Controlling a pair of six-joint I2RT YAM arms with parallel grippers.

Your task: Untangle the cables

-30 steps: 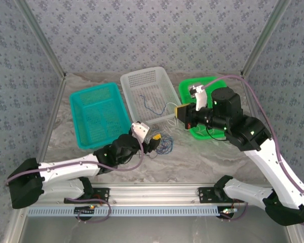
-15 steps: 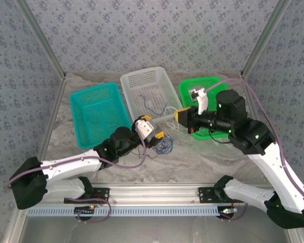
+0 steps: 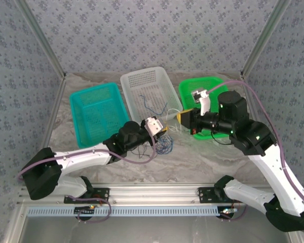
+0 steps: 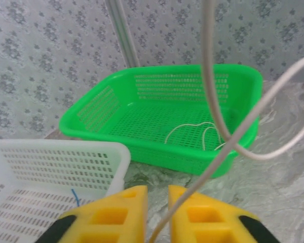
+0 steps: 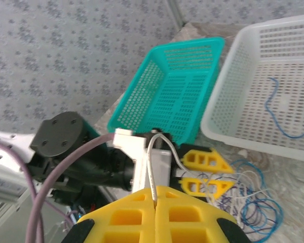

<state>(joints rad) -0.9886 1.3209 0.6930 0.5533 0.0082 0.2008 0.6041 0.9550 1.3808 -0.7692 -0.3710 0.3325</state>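
Cables (image 3: 164,144) just beside white basket's (image 3: 143,72) near rim

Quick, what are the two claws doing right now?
Left claw: a little open, white cable running through the gap.
Right claw: closed on the white cable.

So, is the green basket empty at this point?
Not empty. A thin white cable lies in loose loops on the mesh floor of the green basket, seen from the left wrist view.
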